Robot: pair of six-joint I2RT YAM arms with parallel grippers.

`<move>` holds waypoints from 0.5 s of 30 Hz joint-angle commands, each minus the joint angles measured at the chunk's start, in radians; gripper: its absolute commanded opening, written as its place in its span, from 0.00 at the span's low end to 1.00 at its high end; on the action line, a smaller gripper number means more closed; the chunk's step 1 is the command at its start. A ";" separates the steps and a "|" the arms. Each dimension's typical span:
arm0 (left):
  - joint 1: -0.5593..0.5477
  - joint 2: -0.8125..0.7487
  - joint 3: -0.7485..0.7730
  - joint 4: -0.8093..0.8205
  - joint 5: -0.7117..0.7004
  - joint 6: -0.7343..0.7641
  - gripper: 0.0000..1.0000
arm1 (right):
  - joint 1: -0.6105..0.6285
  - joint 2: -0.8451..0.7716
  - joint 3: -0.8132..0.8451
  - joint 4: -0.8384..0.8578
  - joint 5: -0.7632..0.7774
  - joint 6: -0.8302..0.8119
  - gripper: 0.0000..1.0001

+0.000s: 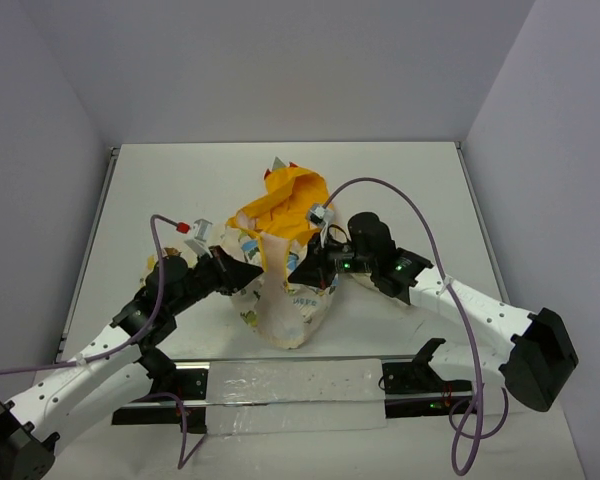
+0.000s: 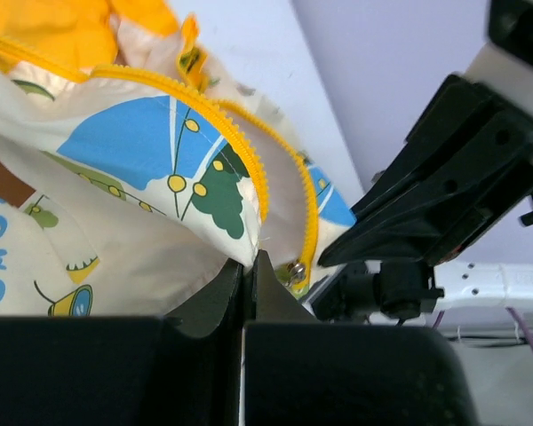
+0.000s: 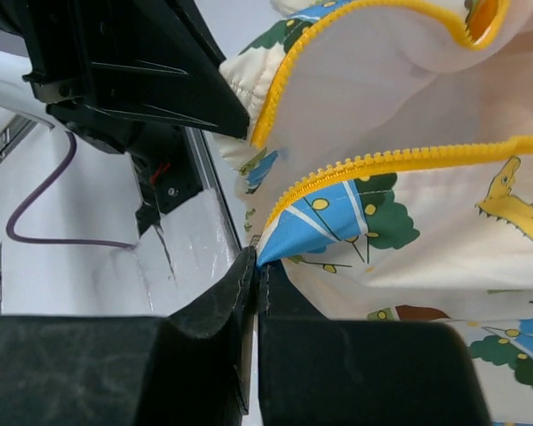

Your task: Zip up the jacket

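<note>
Top external: we see the jacket (image 1: 280, 275) bunched up mid-table between the two arms. Its yellow-orange hood (image 1: 285, 200) points toward the far wall and its cream printed front toward the near edge. The front is unzipped.

Left wrist: the left gripper (image 2: 247, 262) has its jaws pressed together on the lower corner of one front panel, pinching cream fabric right beside the yellow zipper teeth (image 2: 240, 146). A small metal piece (image 2: 297, 271) sits at the bottom end of the second tooth row, just right of the fingertips. We can't tell whether it's the slider or the pin. The two tooth rows run up side by side, not meshed.

Right wrist: the right gripper (image 3: 256, 262) is likewise clamped on fabric, on the panel corner with the blue print where its tooth row ends. The other tooth row hangs apart above it, next to the left arm's black fingers.

Both grippers are close together at the jacket's bottom hem, each on its own side.

Surface: a white table (image 1: 180, 190) with a clear sheet (image 1: 290, 385) lying along the near edge between the arm bases. Purple cables (image 1: 380, 185) loop off both arms.

Room: plain pale walls (image 1: 280, 70) on three sides.
</note>
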 commanded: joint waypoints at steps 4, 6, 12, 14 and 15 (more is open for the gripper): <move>-0.001 -0.111 -0.061 0.198 -0.048 0.005 0.00 | -0.033 -0.088 -0.031 0.101 -0.045 0.001 0.00; -0.001 -0.118 -0.066 0.194 -0.033 0.011 0.00 | -0.034 -0.104 -0.056 0.142 -0.059 0.019 0.00; -0.001 -0.128 -0.123 0.326 0.076 0.013 0.00 | -0.036 -0.092 -0.105 0.319 -0.159 0.058 0.00; -0.001 -0.149 -0.154 0.402 0.092 0.010 0.00 | -0.040 -0.086 -0.115 0.378 -0.225 0.062 0.00; -0.001 -0.161 -0.170 0.429 0.100 0.004 0.00 | -0.041 -0.083 -0.119 0.408 -0.246 0.061 0.00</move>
